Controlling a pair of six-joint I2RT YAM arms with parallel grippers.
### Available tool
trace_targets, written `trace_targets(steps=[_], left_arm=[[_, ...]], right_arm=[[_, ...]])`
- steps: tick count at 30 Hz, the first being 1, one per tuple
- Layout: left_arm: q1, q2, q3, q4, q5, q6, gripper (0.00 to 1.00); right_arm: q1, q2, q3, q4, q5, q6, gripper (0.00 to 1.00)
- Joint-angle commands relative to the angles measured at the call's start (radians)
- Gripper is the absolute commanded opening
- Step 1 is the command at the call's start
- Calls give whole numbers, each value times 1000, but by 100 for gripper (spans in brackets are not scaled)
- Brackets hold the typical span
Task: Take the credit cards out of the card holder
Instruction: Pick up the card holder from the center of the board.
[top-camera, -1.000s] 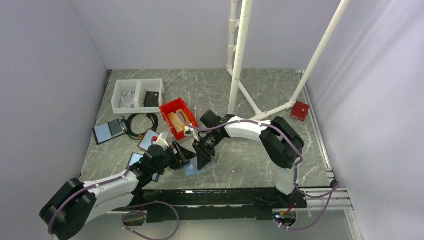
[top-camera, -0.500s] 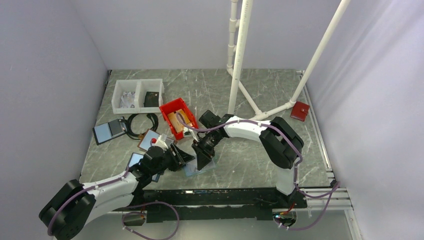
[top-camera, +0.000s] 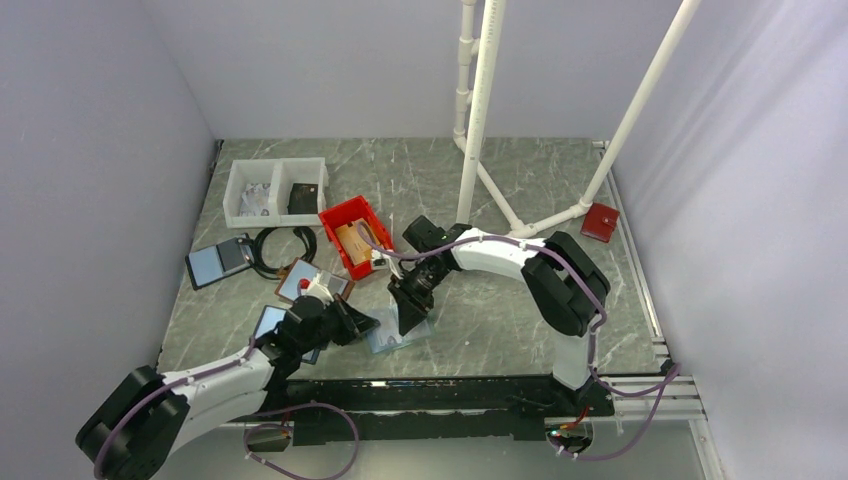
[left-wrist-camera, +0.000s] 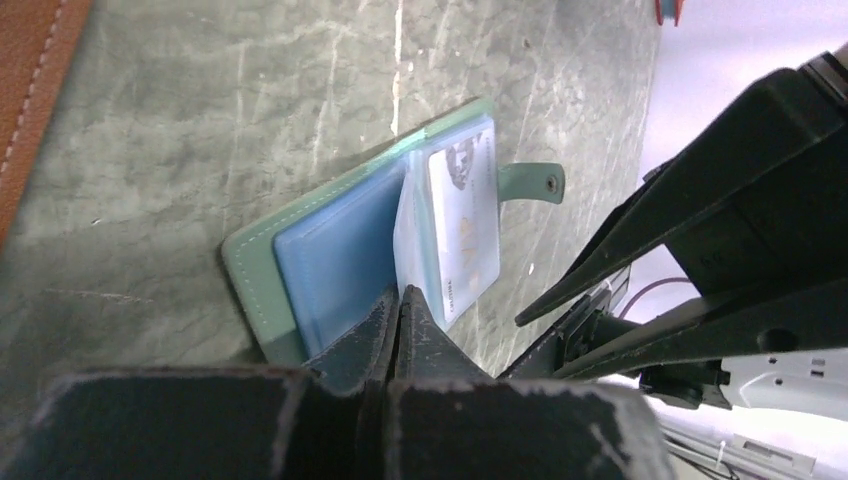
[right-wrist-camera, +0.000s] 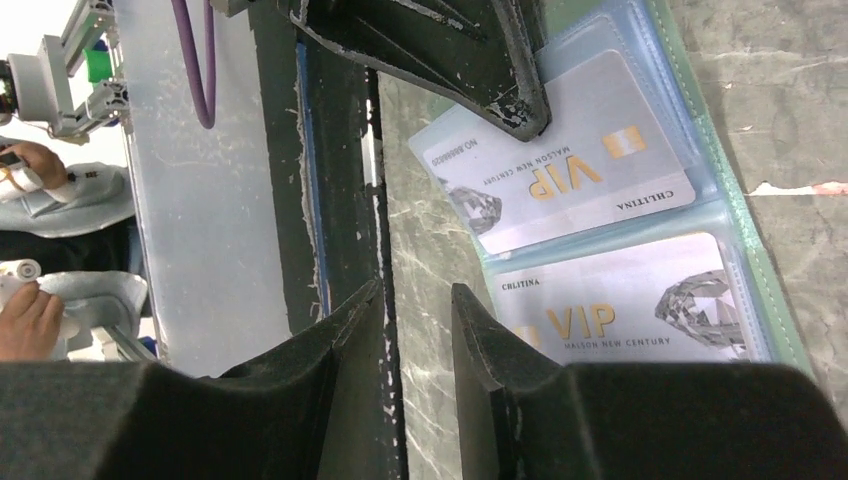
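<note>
Your left fingers (left-wrist-camera: 422, 335) have snapped closed since a second ago, when they stood spread wide. Their tips now meet at the near edge of the card holder (left-wrist-camera: 335, 250), at the foot of a clear pocket leaf that stands up from the open panels. You cannot tell whether they pinch that leaf or only touch it. The left arm has also drawn back slightly toward its base, so more of the holder shows from above. Your right fingers (right-wrist-camera: 482, 340) sit about where they were, just beside the holder, with a narrow gap between them and nothing in it.

The holder lies open on the desk (top-camera: 500, 320) between the two arms, near the front edge, its snap tab (left-wrist-camera: 530, 181) sticking out to one side. The credit cards (right-wrist-camera: 575, 165) are in its clear pockets: the right wrist view shows two pale cards marked VIP, one in each panel, neither pulled out.

Behind the holder, the red bin (top-camera: 334, 240) holds a flat tan-brown item. The white tray (top-camera: 270, 220) has two compartments, with something pale and patterned in the left one and a dark flat piece in the right.
</note>
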Motion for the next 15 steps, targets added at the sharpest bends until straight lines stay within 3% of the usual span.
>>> trace_targets(steps=[1,4,8,15], left_arm=[[6,-53,-23,128,56,152,0],[6,-126,-43,194,116,265,0],[7,-228,-32,133,178,374,0],[7,-334,-22,137,212,395,0]], right_arm=[[-16,-77,41,-22,-3,-45,34],[-30,-96,43,-31,-15,-58,34],[-38,-118,62,-68,-16,-99,34],[-71,-174,52,-60,7,-103,34]])
